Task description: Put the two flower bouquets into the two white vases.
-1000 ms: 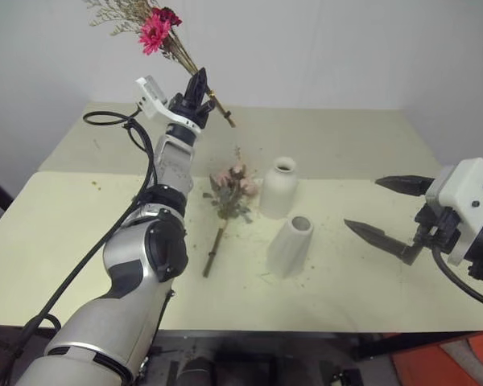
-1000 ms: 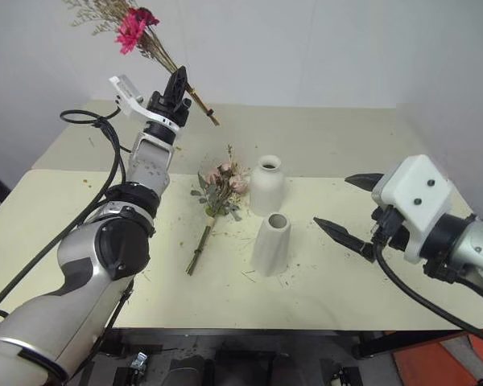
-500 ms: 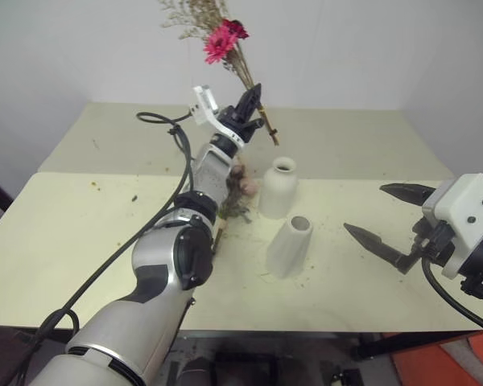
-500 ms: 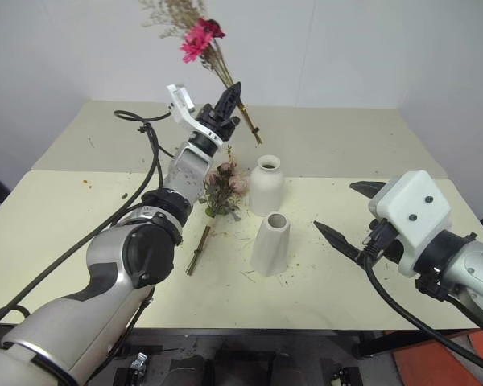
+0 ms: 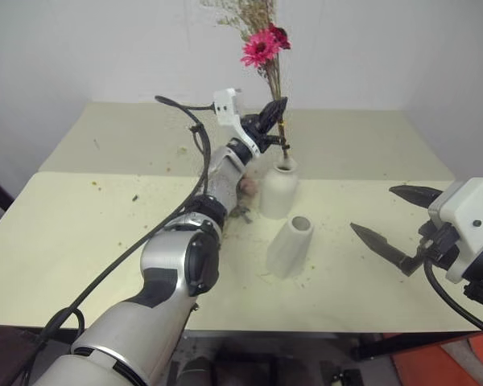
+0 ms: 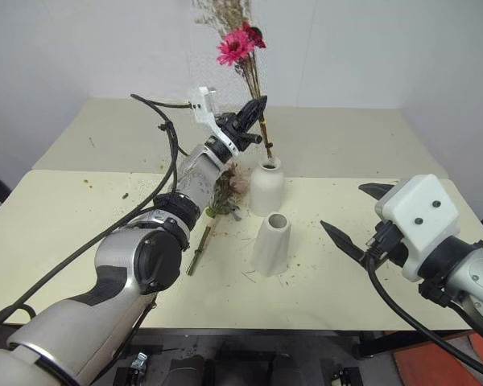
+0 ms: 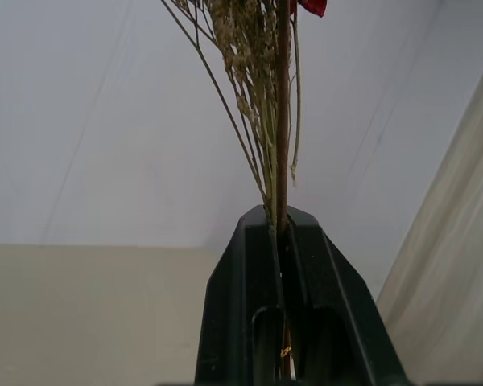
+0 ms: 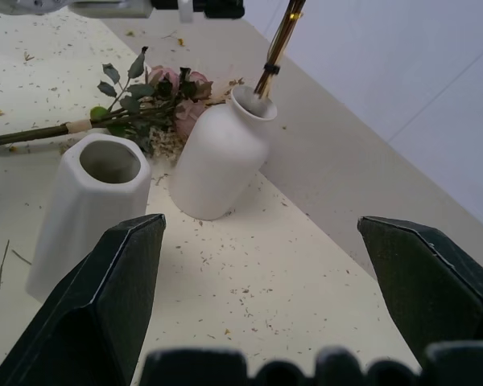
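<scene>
My left gripper (image 5: 275,108) is shut on the stems of the slim bouquet with the magenta gerbera (image 5: 262,47), which it holds nearly upright. The stem ends reach the mouth of the bottle-shaped white vase (image 5: 278,189); in the right wrist view they touch its rim (image 8: 258,92). The cone-like white vase (image 5: 291,247) stands just in front of it, empty. The pink rose bouquet (image 6: 229,183) lies flat on the table left of the vases, partly behind my left arm. My right gripper (image 5: 372,209) hovers open to the right of the vases, holding nothing.
The pale yellow table (image 5: 80,233) is speckled with dried flower crumbs around the vases. A black cable (image 5: 195,133) loops along my left arm. A white wall stands behind the table's far edge. Something orange (image 5: 447,362) sits below the table at right.
My left gripper has carried the gerbera bouquet to the right and a little down, tilting it from slanted to nearly upright over the bottle-shaped vase. The right gripper has stayed put.
</scene>
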You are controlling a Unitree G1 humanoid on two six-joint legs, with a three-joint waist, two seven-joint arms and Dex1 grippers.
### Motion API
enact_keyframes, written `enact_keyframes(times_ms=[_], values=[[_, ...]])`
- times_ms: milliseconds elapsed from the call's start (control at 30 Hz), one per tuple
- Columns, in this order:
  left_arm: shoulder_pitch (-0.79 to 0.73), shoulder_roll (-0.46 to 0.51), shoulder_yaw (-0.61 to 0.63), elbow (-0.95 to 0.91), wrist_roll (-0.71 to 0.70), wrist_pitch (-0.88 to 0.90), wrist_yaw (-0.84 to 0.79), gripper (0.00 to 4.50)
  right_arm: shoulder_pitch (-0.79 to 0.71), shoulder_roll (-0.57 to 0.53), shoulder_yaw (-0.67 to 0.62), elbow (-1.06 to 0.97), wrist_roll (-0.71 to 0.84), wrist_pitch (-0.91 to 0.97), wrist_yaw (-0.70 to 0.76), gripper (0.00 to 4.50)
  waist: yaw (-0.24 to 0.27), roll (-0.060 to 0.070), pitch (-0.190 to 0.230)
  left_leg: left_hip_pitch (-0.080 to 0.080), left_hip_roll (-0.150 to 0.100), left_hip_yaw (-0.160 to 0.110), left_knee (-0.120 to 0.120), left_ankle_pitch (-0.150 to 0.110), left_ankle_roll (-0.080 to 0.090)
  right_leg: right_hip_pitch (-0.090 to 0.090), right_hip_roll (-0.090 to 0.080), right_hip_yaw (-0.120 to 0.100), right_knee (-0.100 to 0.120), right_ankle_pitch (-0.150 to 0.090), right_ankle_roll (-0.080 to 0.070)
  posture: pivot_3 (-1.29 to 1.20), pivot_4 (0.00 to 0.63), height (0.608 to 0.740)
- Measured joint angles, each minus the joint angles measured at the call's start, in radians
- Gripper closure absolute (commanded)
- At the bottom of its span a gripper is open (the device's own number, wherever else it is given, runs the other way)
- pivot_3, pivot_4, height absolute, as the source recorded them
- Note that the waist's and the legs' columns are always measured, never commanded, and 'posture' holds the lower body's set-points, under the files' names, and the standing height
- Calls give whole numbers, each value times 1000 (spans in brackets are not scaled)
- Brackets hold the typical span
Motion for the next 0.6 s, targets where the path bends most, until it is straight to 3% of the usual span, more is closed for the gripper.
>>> enact_keyframes(times_ms=[467,600], values=[[30,2,-61,5,85,-38,-21,4469,20,-5,28,8,-21,0,-1,0,1,0,0,0,0,0,0,0,0,0,0,0,0,0,0,0,150,740],[30,5,-60,5,85,-38,-55,3290,21,-5,35,10,-39,0,-1,0,1,0,0,0,0,0,0,0,0,0,0,0,0,0,0,0,150,740]])
